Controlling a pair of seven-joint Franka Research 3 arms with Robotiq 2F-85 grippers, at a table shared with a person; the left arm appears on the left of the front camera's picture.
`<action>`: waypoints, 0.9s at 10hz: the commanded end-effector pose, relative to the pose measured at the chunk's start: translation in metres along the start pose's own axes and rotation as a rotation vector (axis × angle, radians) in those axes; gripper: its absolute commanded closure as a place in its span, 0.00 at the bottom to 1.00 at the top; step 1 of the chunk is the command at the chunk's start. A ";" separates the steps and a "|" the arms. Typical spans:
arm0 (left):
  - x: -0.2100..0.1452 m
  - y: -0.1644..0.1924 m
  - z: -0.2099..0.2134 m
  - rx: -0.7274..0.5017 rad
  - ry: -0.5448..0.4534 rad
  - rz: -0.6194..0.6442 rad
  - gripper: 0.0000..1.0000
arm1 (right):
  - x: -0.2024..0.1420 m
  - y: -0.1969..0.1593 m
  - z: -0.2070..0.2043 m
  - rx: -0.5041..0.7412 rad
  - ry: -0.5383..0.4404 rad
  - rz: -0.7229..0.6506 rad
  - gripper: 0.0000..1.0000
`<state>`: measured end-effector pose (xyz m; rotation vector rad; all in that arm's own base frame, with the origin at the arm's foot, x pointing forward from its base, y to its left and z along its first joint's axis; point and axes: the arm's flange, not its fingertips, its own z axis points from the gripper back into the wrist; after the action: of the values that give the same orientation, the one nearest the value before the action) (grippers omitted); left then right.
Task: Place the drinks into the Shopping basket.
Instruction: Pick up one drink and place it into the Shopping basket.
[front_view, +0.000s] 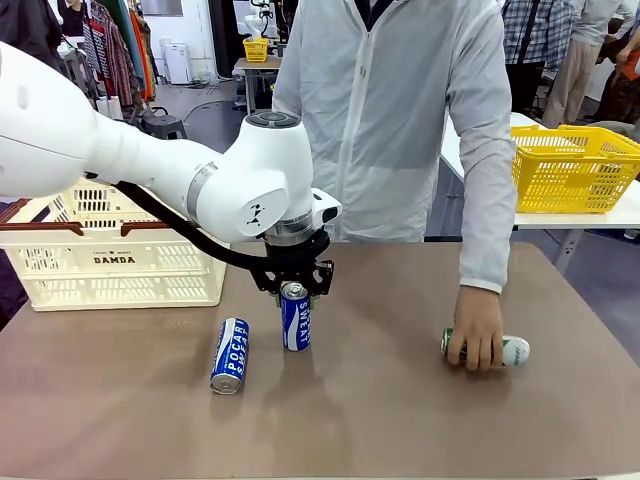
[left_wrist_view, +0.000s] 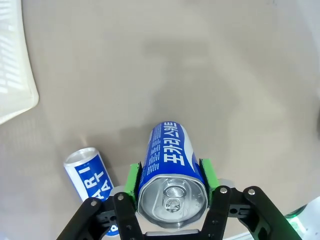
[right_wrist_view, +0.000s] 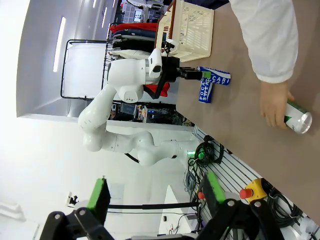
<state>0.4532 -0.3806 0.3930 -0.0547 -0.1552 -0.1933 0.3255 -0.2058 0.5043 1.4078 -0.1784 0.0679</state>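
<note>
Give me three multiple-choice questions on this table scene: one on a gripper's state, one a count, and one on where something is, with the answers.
1. The left gripper is: A) wide open over bare table; B) closed on an upright blue can; C) holding a bottle.
2. How many blue cans are on the table? A) one; B) four; C) two.
3. The green can is: A) lying under the person's hand; B) standing upright alone; C) stacked on a blue can.

Answers:
1 B: its green pads press both sides of the can.
2 C: the upright one plus a lying blue can beside it.
3 A: the hand rests on it, on the robot's right side of the table.
</note>
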 end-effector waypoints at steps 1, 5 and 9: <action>-0.001 0.002 0.002 0.033 -0.007 -0.005 1.00 | -0.001 0.004 0.002 0.000 0.010 -0.014 0.00; -0.011 0.008 0.031 0.030 0.019 -0.028 1.00 | -0.001 0.004 0.002 0.000 0.010 -0.014 0.00; -0.043 0.089 0.213 -0.117 0.030 -0.200 1.00 | -0.001 0.004 0.002 0.000 0.010 -0.014 0.00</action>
<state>0.3983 -0.3152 0.5564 -0.1080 -0.1253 -0.3664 0.3256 -0.2060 0.5040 1.4081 -0.1776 0.0670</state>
